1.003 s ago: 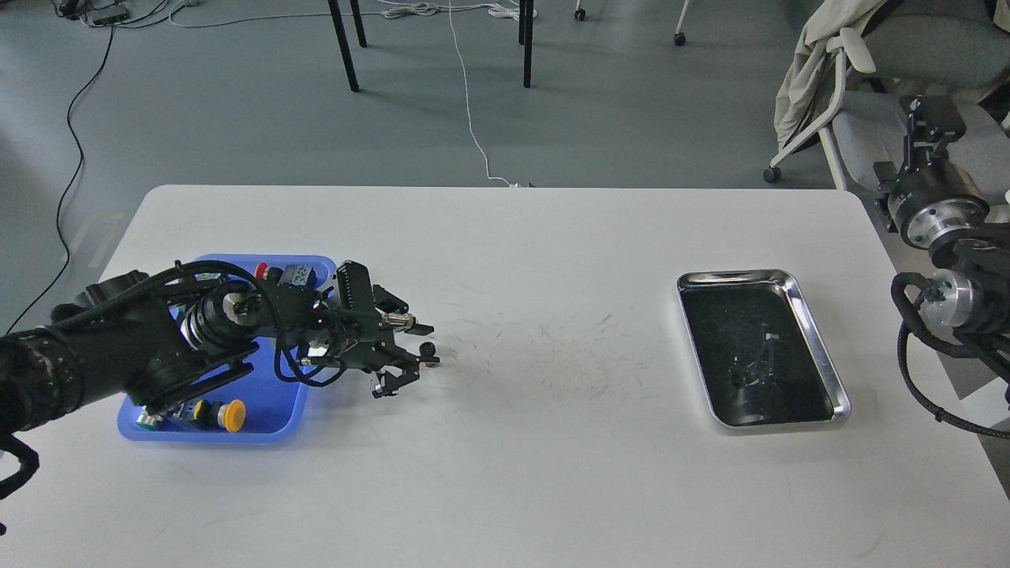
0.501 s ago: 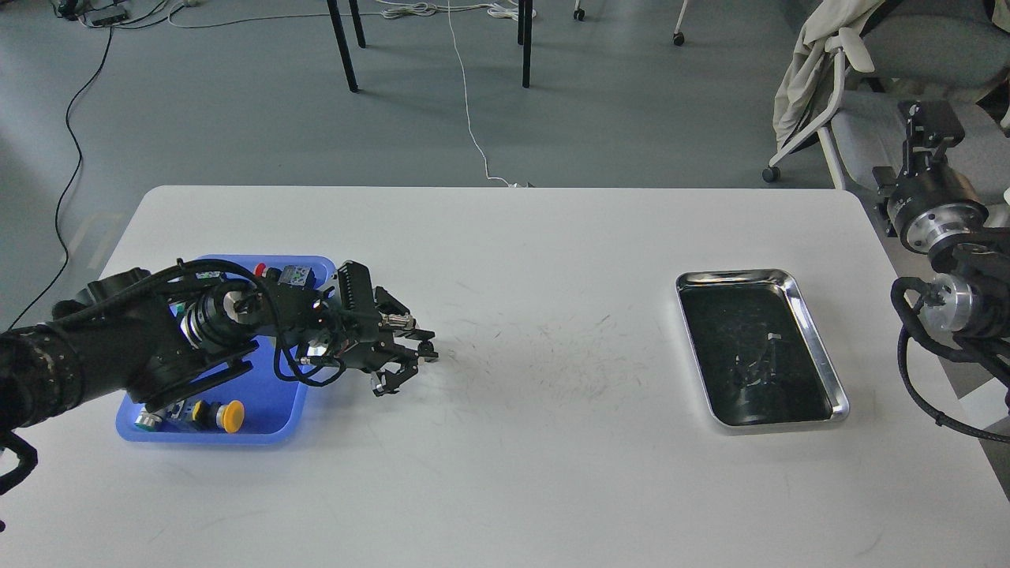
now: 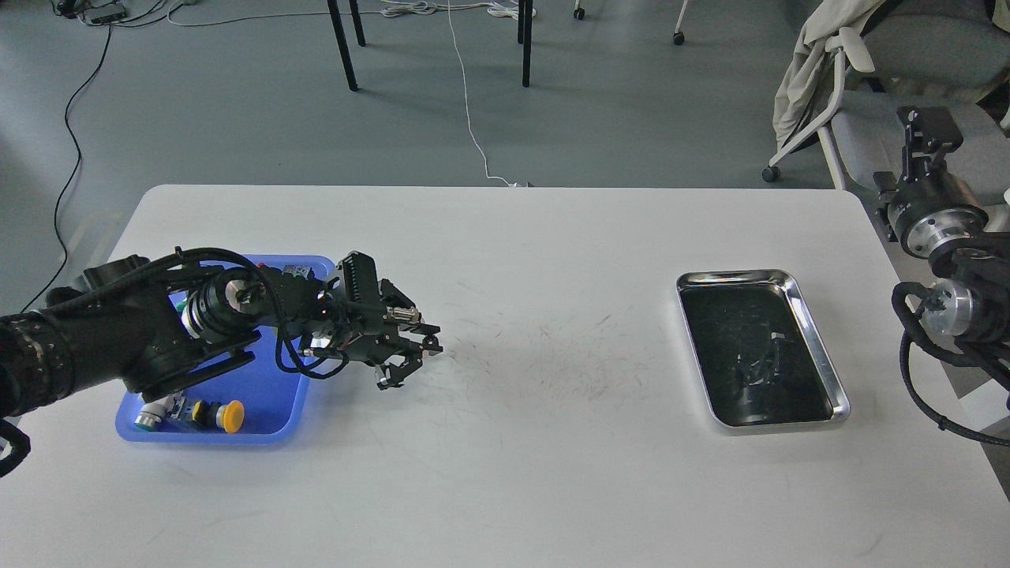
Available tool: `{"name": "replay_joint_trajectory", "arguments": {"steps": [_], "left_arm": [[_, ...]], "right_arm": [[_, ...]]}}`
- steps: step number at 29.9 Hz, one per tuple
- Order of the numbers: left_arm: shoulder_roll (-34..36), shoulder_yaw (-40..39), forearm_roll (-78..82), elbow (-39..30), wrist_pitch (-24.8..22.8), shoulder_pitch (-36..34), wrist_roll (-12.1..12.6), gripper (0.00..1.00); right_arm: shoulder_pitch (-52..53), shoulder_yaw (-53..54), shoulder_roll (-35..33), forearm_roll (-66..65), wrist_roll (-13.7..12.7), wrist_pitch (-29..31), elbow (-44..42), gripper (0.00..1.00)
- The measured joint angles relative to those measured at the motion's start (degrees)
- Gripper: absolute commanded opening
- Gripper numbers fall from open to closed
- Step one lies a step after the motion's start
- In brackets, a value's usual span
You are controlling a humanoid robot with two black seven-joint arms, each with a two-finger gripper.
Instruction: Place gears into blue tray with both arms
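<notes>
The blue tray (image 3: pixel 278 394) sits at the table's left, partly under my left arm. Just right of the tray, my left gripper (image 3: pixel 426 347) hangs low over the white table. Its fingertips are drawn together on a tiny black gear (image 3: pixel 430 342), which barely shows against the dark fingers. My right gripper (image 3: pixel 929 132) is raised off the table's right edge, pointing up and away. It is dark and its two fingers cannot be told apart. No other gear shows on the table.
Push-button switches lie in the blue tray, with a yellow cap (image 3: pixel 232 416) at its near edge. A shiny steel tray (image 3: pixel 824 359) with a dark inside lies at the right. A chair with cloth (image 3: pixel 828 71) stands behind the right arm.
My left gripper's fingers were spread around the gear on the table. They have closed on it and the hand has risen slightly. The right arm has shifted only a little.
</notes>
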Motion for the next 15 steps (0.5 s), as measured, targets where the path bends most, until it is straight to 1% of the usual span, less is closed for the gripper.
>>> {"name": "replay_joint_trajectory", "arguments": {"steps": [6, 11, 15], "left_arm": [[1.56, -0.05, -0.02, -1.96, -0.64, -2.98, -0.01, 0.09], [5.87, 0.06, -0.03, -4.0, -0.86, -6.09, -0.01, 0.09], [10.64, 0.39, -0.03, -5.09, -0.86, -6.95, -0.01, 0.09]], "right_arm": [[-0.05, -0.25, 0.01, -0.18, 0.0, 0.01, -0.08, 0.96], [-0.05, -0.09, 0.01, -0.25, 0.0, 0.01, -0.11, 0.96], [0.01, -0.06, 0.01, -0.27, 0.06, 0.01, 0.12, 0.96]]}}
